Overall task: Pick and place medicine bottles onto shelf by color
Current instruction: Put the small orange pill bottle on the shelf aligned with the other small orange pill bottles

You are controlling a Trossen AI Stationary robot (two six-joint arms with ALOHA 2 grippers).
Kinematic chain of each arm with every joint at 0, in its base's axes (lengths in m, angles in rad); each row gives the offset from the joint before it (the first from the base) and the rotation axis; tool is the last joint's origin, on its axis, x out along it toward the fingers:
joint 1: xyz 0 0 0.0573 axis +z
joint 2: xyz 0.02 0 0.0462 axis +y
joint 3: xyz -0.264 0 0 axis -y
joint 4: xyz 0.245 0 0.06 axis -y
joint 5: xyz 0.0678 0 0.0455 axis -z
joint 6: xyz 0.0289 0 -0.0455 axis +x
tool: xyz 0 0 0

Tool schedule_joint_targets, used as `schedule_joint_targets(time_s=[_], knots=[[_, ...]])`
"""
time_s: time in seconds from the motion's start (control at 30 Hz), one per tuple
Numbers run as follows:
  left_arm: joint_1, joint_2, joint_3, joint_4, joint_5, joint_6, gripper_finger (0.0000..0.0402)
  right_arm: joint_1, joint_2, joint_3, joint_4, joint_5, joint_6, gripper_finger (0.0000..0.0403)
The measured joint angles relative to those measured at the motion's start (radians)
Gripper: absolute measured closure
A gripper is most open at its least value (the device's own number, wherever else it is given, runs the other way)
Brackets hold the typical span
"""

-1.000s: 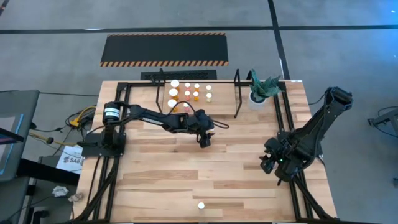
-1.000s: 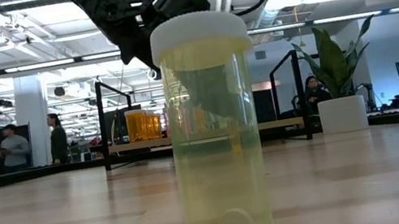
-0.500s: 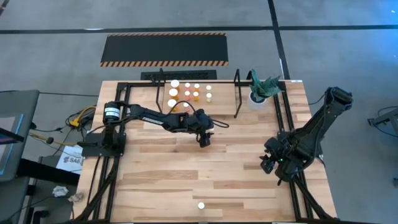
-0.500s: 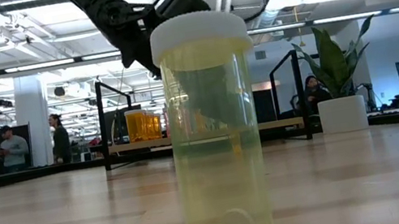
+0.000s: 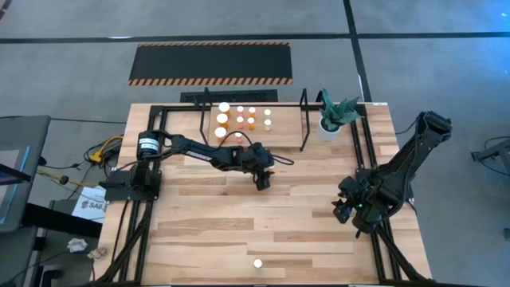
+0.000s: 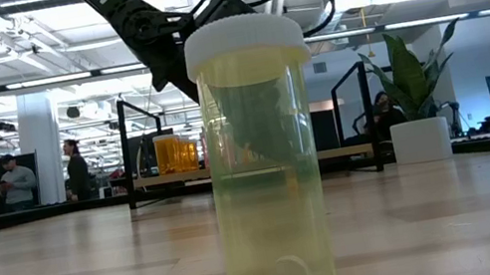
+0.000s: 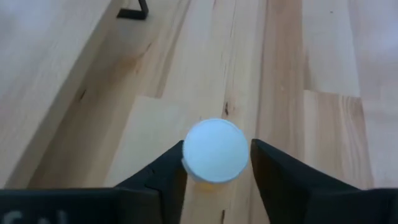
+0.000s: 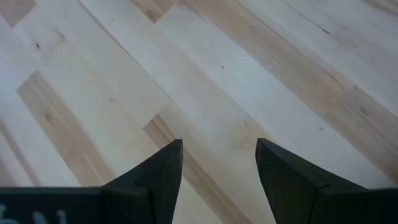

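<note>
While the pale plank desk [image 5: 199, 231] lies mostly bare, I see the low black-bar shelf [image 5: 303, 119] at its far edge, already carrying most bottles. My left claw [image 7: 216, 180] hangs mid-desk, closing around a small white-capped bottle [image 7: 216, 151]; it seems light, rigid and slick, so I'd grip the body under the cap. One clear yellowish bottle [image 6: 265, 164] stands alone at the near edge. The right claw [image 8: 217, 165] waits at right, fingers apart. A potted plant [image 5: 333, 115] stands just right of the shelf.
</note>
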Motion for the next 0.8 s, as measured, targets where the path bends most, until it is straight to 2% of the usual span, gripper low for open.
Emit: schedule_joint_targets(time_s=[0.2,0.3,0.4,0.6,0.8], knots=[[0.005,0.0,0.0,0.0,0.029,-0.015,0.0308,0.0,0.0,0.0,0.0,0.0,0.0,0.0178],[0.005,0.0,0.0,0.0,0.029,-0.017,0.0328,0.0,0.0,0.0,0.0,0.0,0.0,0.0178],[0.005,0.0,0.0,0.0,0.028,-0.026,0.0329,0.0,0.0,0.0,0.0,0.0,0.0,0.0178],[0.005,-0.03,0.0,-0.006,0.028,-0.041,0.03,0.0,0.0,0.0,0.0,0.0,0.0,0.0178],[0.019,-0.104,0.0,-0.037,0.027,-0.03,0.0302,0.0,0.0,0.0,0.003,0.0,0.0,0.0178]])
